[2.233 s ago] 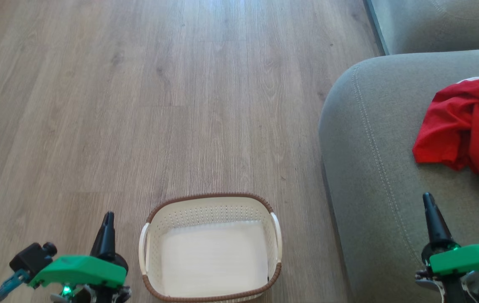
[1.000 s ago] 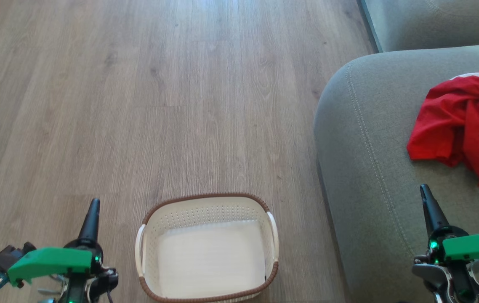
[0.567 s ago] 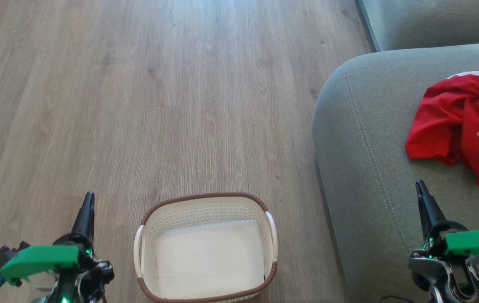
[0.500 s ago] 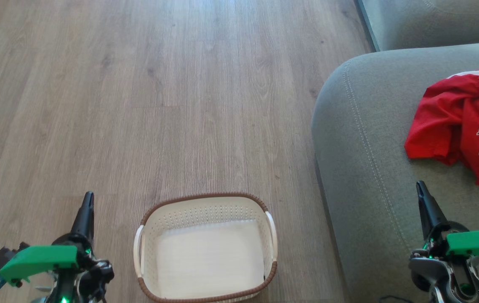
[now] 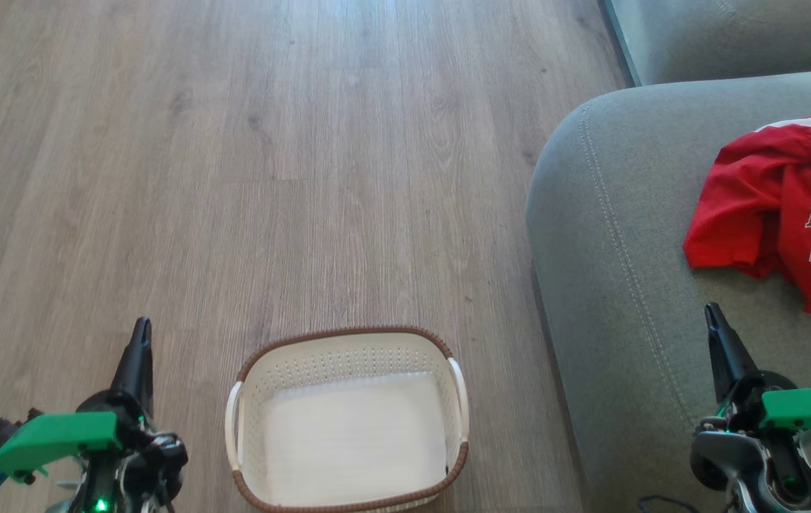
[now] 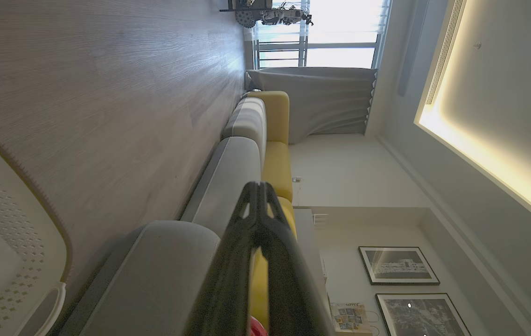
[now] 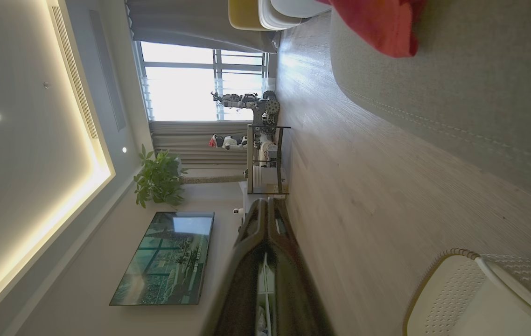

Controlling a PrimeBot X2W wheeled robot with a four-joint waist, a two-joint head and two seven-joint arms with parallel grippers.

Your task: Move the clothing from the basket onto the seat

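Note:
The red clothing (image 5: 783,214), with white trim and a black-and-white number, lies crumpled on the grey seat (image 5: 626,271) at the right; a red edge of the clothing (image 7: 377,23) also shows in the right wrist view. The cream basket (image 5: 348,420) with a brown rim stands on the floor at bottom centre, with nothing inside. My left gripper (image 5: 140,331) hangs shut left of the basket, holding nothing. My right gripper (image 5: 712,313) is shut over the seat's front part, below the clothing and apart from it. Both wrist views show the fingertips pressed together, left (image 6: 258,186) and right (image 7: 265,201).
Wood-look floor (image 5: 270,178) stretches ahead and to the left. A second grey cushion (image 5: 733,35) sits at the top right. The wrist views show a yellow sofa section (image 6: 277,140), a window, a wall television (image 7: 167,259) and a potted plant (image 7: 158,179).
The head camera has shifted slightly. My left gripper has moved a little left and its tip higher in the picture. The right gripper has turned; the clothing and basket stay put.

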